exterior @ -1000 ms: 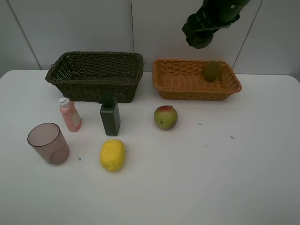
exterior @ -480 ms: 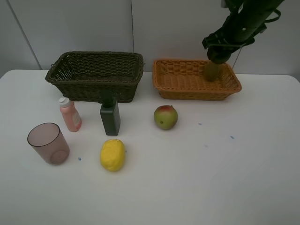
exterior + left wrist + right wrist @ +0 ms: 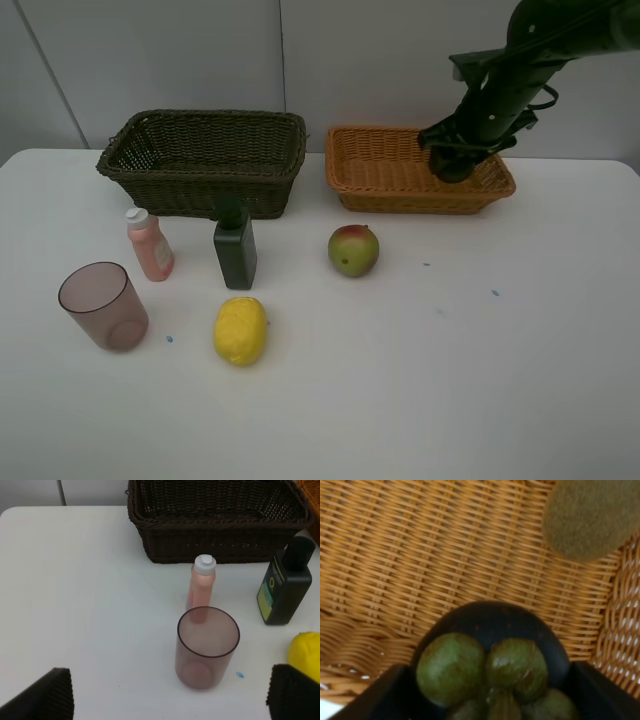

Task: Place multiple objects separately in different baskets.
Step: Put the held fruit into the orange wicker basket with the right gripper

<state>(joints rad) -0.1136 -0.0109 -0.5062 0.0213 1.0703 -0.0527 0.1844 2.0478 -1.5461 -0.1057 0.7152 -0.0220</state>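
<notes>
My right gripper [image 3: 455,160] is down in the orange-tan basket [image 3: 380,170], shut on a dark mangosteen [image 3: 490,625] with green sepals. A brown kiwi [image 3: 590,520] lies on the basket floor just beyond it; in the high view the arm hides it. On the table stand a pink bottle [image 3: 150,245], a dark green bottle [image 3: 235,250] and a tinted cup [image 3: 103,305]. A yellow lemon [image 3: 240,330] and a red-green apple [image 3: 353,250] lie there too. The dark basket [image 3: 200,150] holds nothing visible. My left gripper [image 3: 170,700] hangs open above the table, near the cup [image 3: 207,647].
The two baskets stand side by side at the back of the white table [image 3: 450,380], against a grey wall. The bottles and the cup cluster in front of the dark basket.
The right arm has come down from high above the orange-tan basket into its right end, carrying the mangosteen. Nothing else has moved.
</notes>
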